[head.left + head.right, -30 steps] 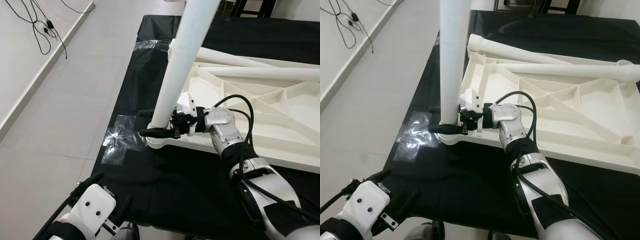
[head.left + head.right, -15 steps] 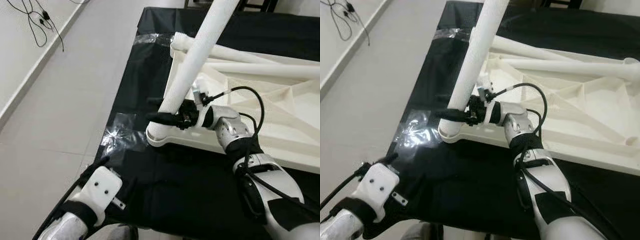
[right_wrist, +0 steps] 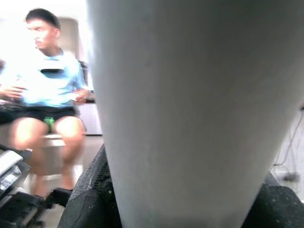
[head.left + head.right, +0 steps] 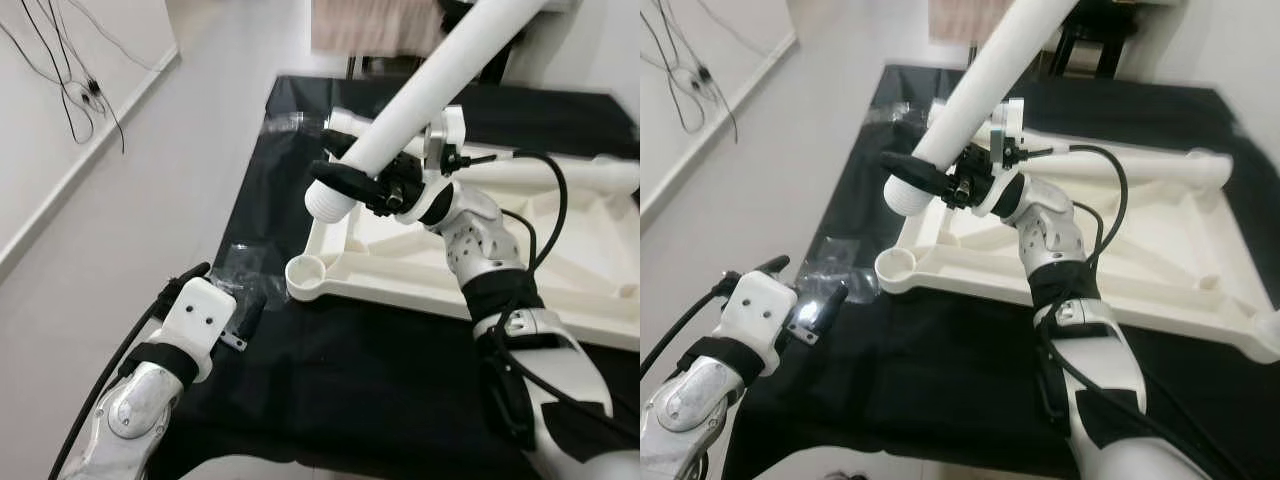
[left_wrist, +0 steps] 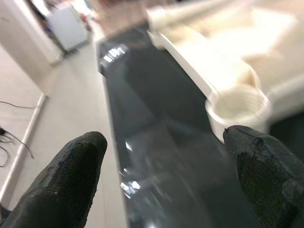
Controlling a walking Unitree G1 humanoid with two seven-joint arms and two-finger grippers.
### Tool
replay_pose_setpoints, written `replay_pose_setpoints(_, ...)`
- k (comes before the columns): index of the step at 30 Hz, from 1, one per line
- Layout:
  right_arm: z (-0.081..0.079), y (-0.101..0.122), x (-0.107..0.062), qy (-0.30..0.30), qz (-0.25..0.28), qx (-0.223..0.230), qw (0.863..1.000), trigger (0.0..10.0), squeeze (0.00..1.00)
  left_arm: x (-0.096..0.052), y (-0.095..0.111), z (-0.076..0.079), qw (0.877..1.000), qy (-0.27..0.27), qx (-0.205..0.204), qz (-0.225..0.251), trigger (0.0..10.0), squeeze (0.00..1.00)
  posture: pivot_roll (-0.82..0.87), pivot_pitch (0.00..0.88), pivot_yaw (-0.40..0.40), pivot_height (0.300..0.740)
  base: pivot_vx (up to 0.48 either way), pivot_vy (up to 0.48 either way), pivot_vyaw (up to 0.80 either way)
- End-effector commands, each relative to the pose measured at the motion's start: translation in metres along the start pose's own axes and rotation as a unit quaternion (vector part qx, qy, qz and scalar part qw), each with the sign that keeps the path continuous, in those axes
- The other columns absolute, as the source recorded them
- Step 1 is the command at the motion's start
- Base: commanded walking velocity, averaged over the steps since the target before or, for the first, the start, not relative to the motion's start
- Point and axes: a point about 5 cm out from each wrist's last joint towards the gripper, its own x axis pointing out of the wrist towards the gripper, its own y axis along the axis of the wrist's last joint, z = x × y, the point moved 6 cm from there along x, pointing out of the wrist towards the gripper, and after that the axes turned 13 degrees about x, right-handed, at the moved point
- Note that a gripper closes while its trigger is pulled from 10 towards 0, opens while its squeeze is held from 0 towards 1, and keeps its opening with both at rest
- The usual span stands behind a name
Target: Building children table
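Your scene: black sheet (image 4: pixel 330 370) spread over a table on pale tiled floor (image 4: pixel 130 210), white wall with loose cables (image 4: pixel 70 95) at 10 o'clock. The upturned white table top (image 4: pixel 560 260) lies on the sheet, ribs up, its round corner socket (image 4: pixel 306 275) bare at centre. A second white leg (image 4: pixel 560 172) lies across the table top at 2 o'clock. Right wrist view: a seated person (image 3: pixel 45 99) behind the leg.

Right tool (image 4: pixel 365 185) is clenched around the table leg (image 4: pixel 420 95) near its threaded end, leg tilted up toward 1 o'clock, clear of the socket. Left tool (image 5: pixel 180 166) is released, fingers (image 5: pixel 71 180) spread wide, holding nothing, low at 7 o'clock near the sheet's edge.

One second ago that leg stood upright in the socket; now it is lifted out and slanted.
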Motion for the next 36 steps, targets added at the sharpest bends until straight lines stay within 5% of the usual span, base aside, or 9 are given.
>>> replay_pose_setpoints(1, 0.004, -0.003, 0.001, -0.027, -0.002, -0.016, 1.000, 10.0, 0.00, 0.003, -0.001, -0.002, 1.000, 0.005, -0.012, 0.004, 10.0, 0.00, 0.09, 0.000, -0.050, 0.740, 0.000, 0.000, 0.00)
replay_pose_setpoints(2, 0.019, -0.006, 0.001, -0.100, -0.001, -0.026, 0.995, 10.0, 0.00, 0.014, 0.010, -0.014, 0.999, 0.022, -0.008, 0.030, 10.0, 0.00, 0.09, 0.000, -0.051, 0.740, 0.000, 0.000, 0.00)
replay_pose_setpoints(9, 0.053, -0.017, -0.020, -0.273, -0.004, -0.034, 0.961, 10.0, 0.00, 0.029, 0.038, -0.040, 0.995, 0.055, -0.014, 0.084, 10.0, 0.00, 0.08, 0.000, -0.046, 0.740, 0.000, 0.000, 0.00)
replay_pose_setpoints(15, 0.062, -0.033, -0.037, -0.346, -0.042, -0.061, 0.935, 10.0, 0.00, 0.036, 0.054, -0.054, 0.991, 0.069, -0.011, 0.116, 10.0, 0.00, 0.07, 0.000, -0.043, 0.740, 0.000, 0.000, 0.00)
replay_pose_setpoints(17, 0.067, -0.051, -0.052, -0.402, -0.079, -0.089, 0.908, 10.0, 0.00, 0.038, 0.071, -0.063, 0.985, 0.075, -0.024, 0.151, 10.0, 0.00, 0.07, 0.000, -0.046, 0.740, 0.000, 0.000, 0.00)
replay_pose_setpoints(20, 0.067, -0.053, -0.053, -0.407, -0.082, -0.094, 0.905, 10.0, 0.00, 0.038, 0.073, -0.064, 0.984, 0.074, -0.027, 0.157, 10.0, 0.00, 0.07, 0.000, -0.046, 0.740, 0.000, 0.000, 0.00)
replay_pose_setpoints(21, 0.066, -0.056, -0.052, -0.410, -0.085, -0.100, 0.903, 10.0, 0.00, 0.039, 0.079, -0.066, 0.983, 0.074, -0.029, 0.167, 10.0, 1.00, 0.08, 0.000, -0.044, 0.740, 0.000, 0.000, 0.00)
replay_pose_setpoints(28, 0.063, -0.055, -0.043, -0.413, -0.086, -0.134, 0.897, 10.0, 0.00, 0.044, 0.095, -0.070, 0.977, 0.070, -0.035, 0.199, 10.0, 1.00, 0.08, 0.000, -0.044, 0.740, 0.000, 0.000, 0.00)
replay_pose_setpoints(36, 0.040, -0.069, -0.009, -0.342, -0.110, -0.170, 0.918, 10.0, 0.00, 0.052, 0.116, -0.066, 0.969, 0.048, -0.053, 0.237, 10.0, 1.00, 0.07, 0.000, -0.042, 0.740, 0.000, 0.000, 0.00)
